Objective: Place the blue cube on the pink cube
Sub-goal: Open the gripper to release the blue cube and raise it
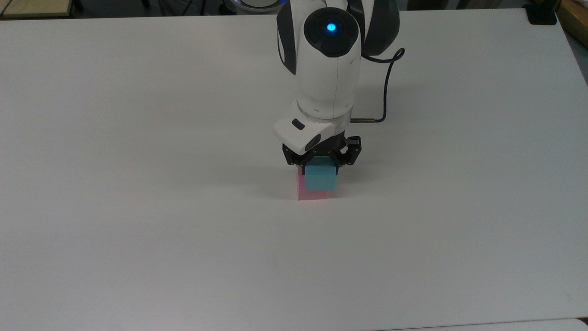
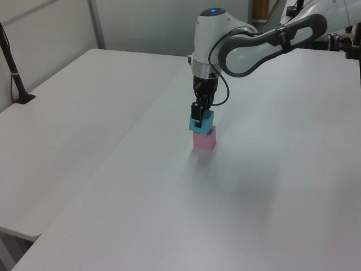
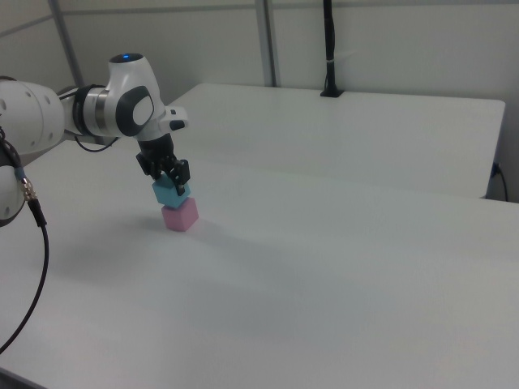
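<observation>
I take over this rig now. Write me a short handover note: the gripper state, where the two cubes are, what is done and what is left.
Gripper: shut on the blue cube, one finger on each side, pointing straight down.
Blue cube: over the pink cube, a little off toward the top view's right, slightly turned against it. I cannot tell if it already rests on the pink cube or hangs just above.
Pink cube: flat on the white table, near its middle.
Done: blue cube picked up and brought over the pink one.
Left: probably centre it a little, set it down fully, open the gripper, lift the arm away.
</observation>
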